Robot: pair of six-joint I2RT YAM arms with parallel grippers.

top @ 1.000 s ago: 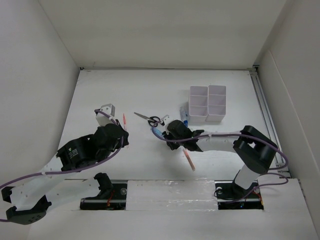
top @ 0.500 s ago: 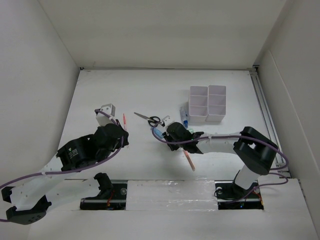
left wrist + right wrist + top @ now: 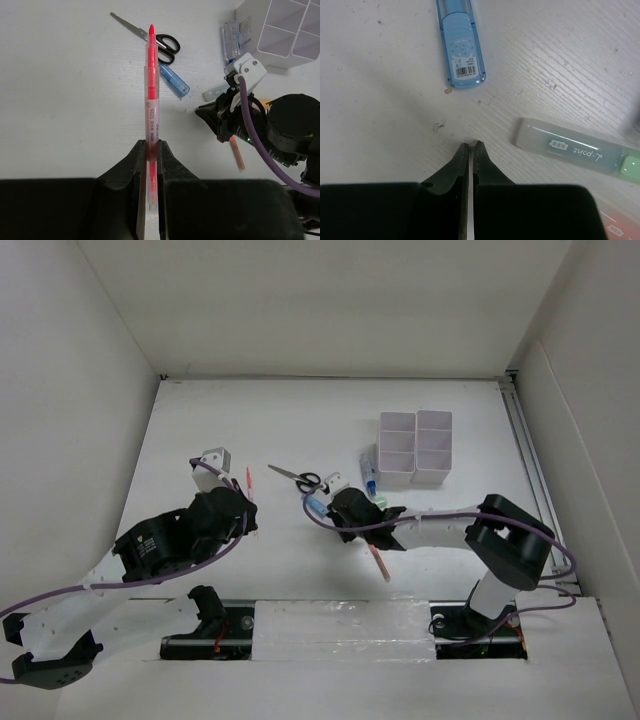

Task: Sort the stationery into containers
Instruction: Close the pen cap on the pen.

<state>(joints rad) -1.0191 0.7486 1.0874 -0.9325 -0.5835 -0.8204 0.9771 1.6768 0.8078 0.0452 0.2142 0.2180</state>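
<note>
From above, the right gripper (image 3: 342, 508) is creeping a little left and nearer than a second ago, and slightly more of the green marker (image 3: 378, 498) seems to be showing behind it. The left gripper (image 3: 243, 502) is staying put, carrying the red pen (image 3: 248, 480). The scissors (image 3: 297, 478), the orange marker (image 3: 378, 558) and the blue-capped pen (image 3: 369, 470) are lying where they were. The blue-capped pen is sitting just beside the containers (image 3: 414, 440), in which no stationery is showing.

From the left wrist, the left gripper (image 3: 150, 145) is clamping the red pen (image 3: 151, 85) around its middle, so that the tip is pointing out toward the scissors (image 3: 150, 37). The blue tube (image 3: 174, 80) is lying just right of the pen's line, and the containers (image 3: 285, 30) are sitting well away at the upper right.

From the right wrist, the right gripper (image 3: 470, 146) is hovering over bare table with its jaws all but together and nothing between them. The blue tube (image 3: 461, 42) is lying ahead of it and the green marker (image 3: 575, 152) off to its right.

So the sorting is barely beginning. The right arm is probably lining up on one of those two, and it would need to spread its jaws first. The pen is ready to be carried over.
</note>
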